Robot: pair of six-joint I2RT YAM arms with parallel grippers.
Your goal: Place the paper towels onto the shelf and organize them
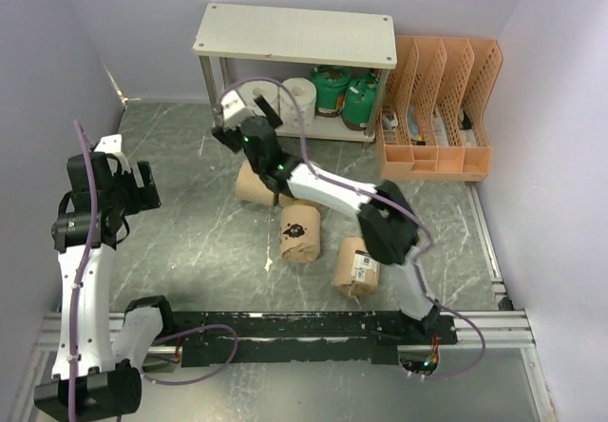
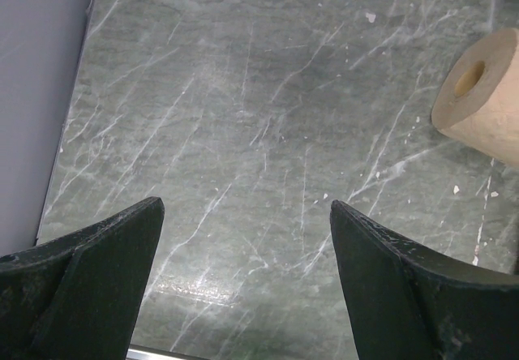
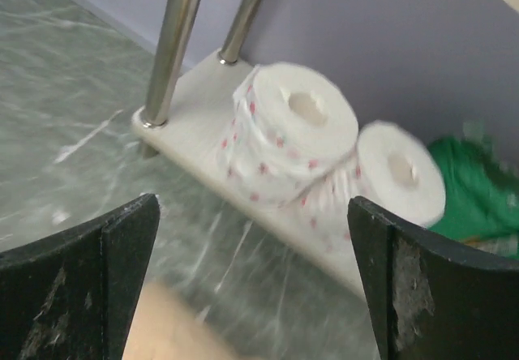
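Observation:
The shelf (image 1: 294, 30) stands at the back. Its lower board (image 3: 195, 92) carries two white patterned paper towels (image 3: 292, 133) (image 3: 401, 173) and two green-wrapped ones (image 1: 331, 89) (image 1: 362, 99). My right gripper (image 1: 249, 113) (image 3: 251, 204) is open and empty just in front of the left white roll, not touching it. On the floor lie a bare tan roll (image 1: 255, 184), a tan roll with dark marks (image 1: 300, 232) and one with a barcode label (image 1: 356, 265). My left gripper (image 1: 149, 186) (image 2: 246, 204) hangs open over bare floor at the left, with a tan roll (image 2: 482, 96) off to its right.
An orange perforated file organizer (image 1: 437, 108) stands right of the shelf. Purple walls close in the left, back and right sides. The shelf's silver legs (image 3: 174, 44) rise just left of the white rolls. A black rail (image 1: 313, 325) runs along the near edge.

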